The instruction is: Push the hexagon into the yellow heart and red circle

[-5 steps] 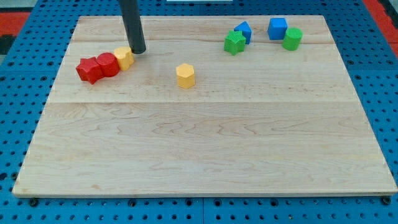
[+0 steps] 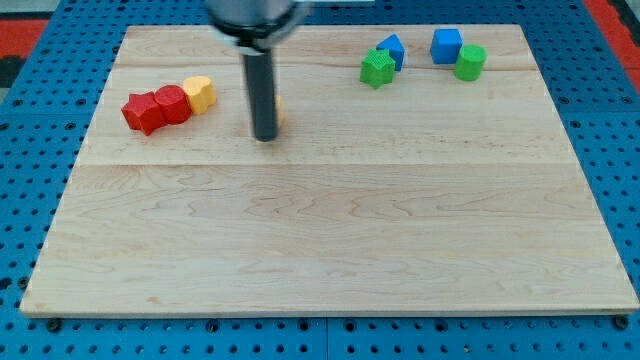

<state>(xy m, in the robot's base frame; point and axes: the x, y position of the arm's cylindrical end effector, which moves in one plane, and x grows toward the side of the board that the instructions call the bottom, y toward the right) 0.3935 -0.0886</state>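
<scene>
My tip [image 2: 265, 138] rests on the board right of the left-hand cluster. The yellow hexagon [image 2: 280, 110] is almost wholly hidden behind the rod; only a thin yellow sliver shows at the rod's right edge. The yellow heart [image 2: 200, 93] lies to the view's left of the rod, touching the red circle [image 2: 172, 104]. A gap of bare wood separates the rod from the heart.
A red star-like block [image 2: 143, 113] touches the red circle's left side. At the view's top right are two green blocks [image 2: 377, 68] [image 2: 470, 62] and two blue blocks [image 2: 392, 50] [image 2: 446, 45]. The wooden board [image 2: 320, 240] sits on a blue pegboard.
The rod has moved from beside the yellow heart to the right and down. The yellow hexagon has shifted left and is now mostly hidden behind the rod.
</scene>
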